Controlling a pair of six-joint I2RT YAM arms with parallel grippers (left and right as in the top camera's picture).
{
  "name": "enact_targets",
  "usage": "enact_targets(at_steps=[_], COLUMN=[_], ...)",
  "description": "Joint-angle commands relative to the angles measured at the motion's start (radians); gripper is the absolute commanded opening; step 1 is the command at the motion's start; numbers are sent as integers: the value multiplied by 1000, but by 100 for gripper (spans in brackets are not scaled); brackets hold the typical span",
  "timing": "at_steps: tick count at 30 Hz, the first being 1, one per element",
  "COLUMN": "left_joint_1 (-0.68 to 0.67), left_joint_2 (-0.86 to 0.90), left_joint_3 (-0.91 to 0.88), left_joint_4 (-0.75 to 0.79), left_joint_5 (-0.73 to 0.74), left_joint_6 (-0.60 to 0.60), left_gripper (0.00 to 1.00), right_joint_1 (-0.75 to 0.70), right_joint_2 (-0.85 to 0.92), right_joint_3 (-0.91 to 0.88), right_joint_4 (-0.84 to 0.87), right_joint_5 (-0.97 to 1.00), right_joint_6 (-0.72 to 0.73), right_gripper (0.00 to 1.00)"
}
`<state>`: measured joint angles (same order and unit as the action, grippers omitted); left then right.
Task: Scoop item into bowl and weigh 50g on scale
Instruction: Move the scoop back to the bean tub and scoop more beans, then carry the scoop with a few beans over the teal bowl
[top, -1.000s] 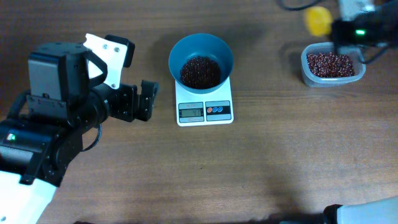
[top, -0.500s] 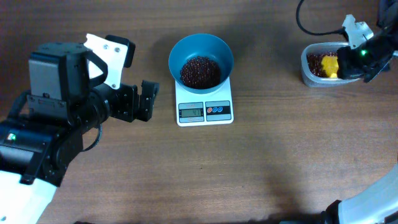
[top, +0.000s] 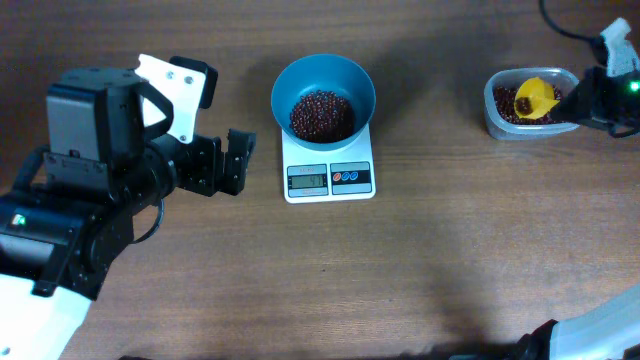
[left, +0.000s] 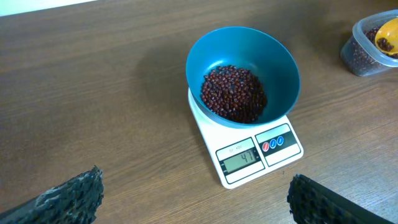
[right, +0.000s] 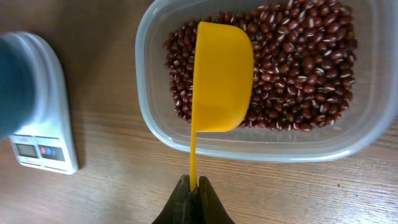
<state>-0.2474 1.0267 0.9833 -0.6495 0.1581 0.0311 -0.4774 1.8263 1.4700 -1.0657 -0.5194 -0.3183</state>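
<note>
The teal bowl (top: 300, 75) stands on the white scale (top: 330, 180) and holds a heap of dark red-brown beans (top: 322, 115). My left gripper (top: 240, 160) is open just left of the scale with nothing in it. In the left wrist view, bowl (left: 280, 68), beans (left: 234, 93) and scale (left: 258, 152) lie ahead of its spread fingers (left: 74, 196). My right gripper (top: 590, 100) is shut on the thin handle of a yellow scoop (top: 535, 98). The scoop's cup (right: 222, 78) sits over more beans (right: 298, 62) in the clear tub (right: 261, 146).
The clear tub (top: 492, 108) stands at the far right of the wooden table, well apart from the scale. In the left wrist view it shows at the top right corner (left: 357, 56). A black cable (top: 560, 25) runs above the tub.
The right gripper has lowered and carried the yellow scoop from behind the tub down into its beans. The left arm, bowl and scale have not moved.
</note>
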Motion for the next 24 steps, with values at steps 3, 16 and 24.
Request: enact_targets(at_steps=[3,16,24], left_joint_1=[4,4,4], left_joint_2=[0,0,0], left_joint_3=[6,6,6], left_joint_4=[2,2,2], left_joint_5=[10,10,10], left_joint_6=[15,15,15], left_gripper=[99,99,99], right_joint_1=[-91,308,632], right_joint_2=[11,-43,-44], right_joint_3=[8,38,38], right_joint_4=[-30,39,196], right_joint_5=[-184,-519,-254], right_joint_6=[-2,-20,-119], right_gripper=[4,4,4])
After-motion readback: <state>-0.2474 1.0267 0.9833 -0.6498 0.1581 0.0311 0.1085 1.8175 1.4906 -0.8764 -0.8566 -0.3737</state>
